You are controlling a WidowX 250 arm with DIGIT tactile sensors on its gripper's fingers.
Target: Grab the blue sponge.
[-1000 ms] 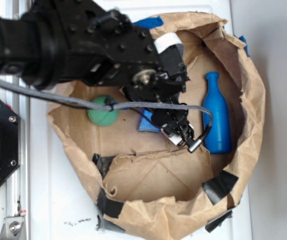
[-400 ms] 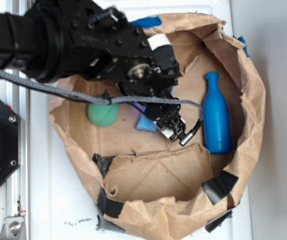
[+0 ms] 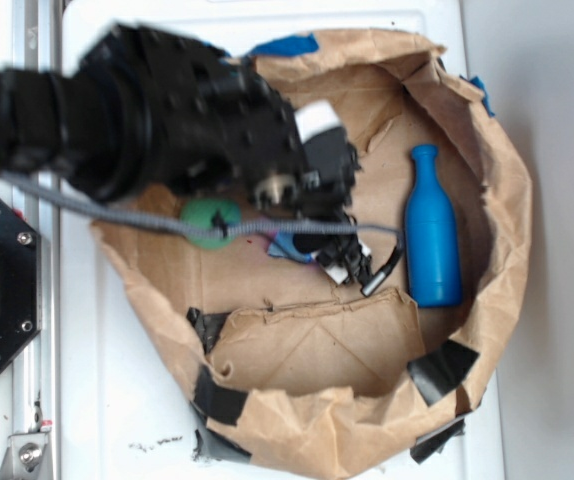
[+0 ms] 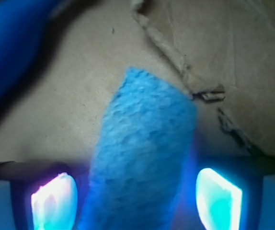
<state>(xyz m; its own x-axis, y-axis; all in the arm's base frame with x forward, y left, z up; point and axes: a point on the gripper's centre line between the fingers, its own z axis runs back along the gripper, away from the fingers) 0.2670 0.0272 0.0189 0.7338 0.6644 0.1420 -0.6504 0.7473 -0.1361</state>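
Observation:
The blue sponge (image 4: 144,143) is a light-blue porous slab lying on the brown paper floor. In the wrist view it runs between my two fingertips, with a gap on each side. My gripper (image 4: 136,200) is open and straddles the sponge's near end; the left pad (image 4: 53,201) and the right pad (image 4: 219,199) both stand clear of it. In the exterior view only a small corner of the sponge (image 3: 287,246) shows under the black arm, and the gripper (image 3: 319,256) is low over it.
A glossy blue bottle (image 3: 433,240) lies right of the gripper and also shows in the wrist view (image 4: 13,43). A green ball (image 3: 210,220) sits to the left. The torn paper bag wall (image 3: 497,180) rings everything, with black tape (image 3: 440,372) and a blue tape scrap (image 3: 285,45).
The arm has moved lower over the sponge, covering more of it. The sponge, bottle and ball have not moved.

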